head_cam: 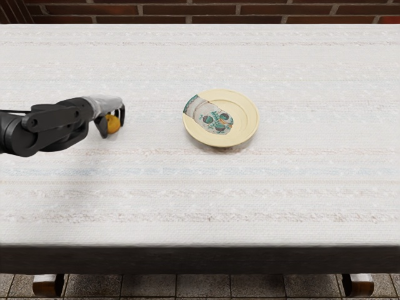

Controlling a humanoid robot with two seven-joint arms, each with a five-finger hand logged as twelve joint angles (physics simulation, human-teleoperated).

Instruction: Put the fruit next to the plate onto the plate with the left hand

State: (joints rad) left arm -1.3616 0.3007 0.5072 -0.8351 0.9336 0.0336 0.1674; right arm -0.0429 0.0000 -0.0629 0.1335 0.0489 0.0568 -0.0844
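A small orange fruit (113, 123) sits at the left of the table, with my left hand (110, 120) curled around it; dark fingers show on both sides of the fruit. The left arm comes in from the picture's left edge. The plate (245, 116) is cream-coloured with a teal and grey painted pattern on its left half, and it lies near the table's middle, well to the right of the hand. Nothing lies on the plate. Whether the fruit is off the tabletop I cannot tell.
The table (200, 187) has a pale cloth-like top running the full width of the view. A brick wall (200, 9) stands behind its far edge. The table's dark front edge runs along the bottom.
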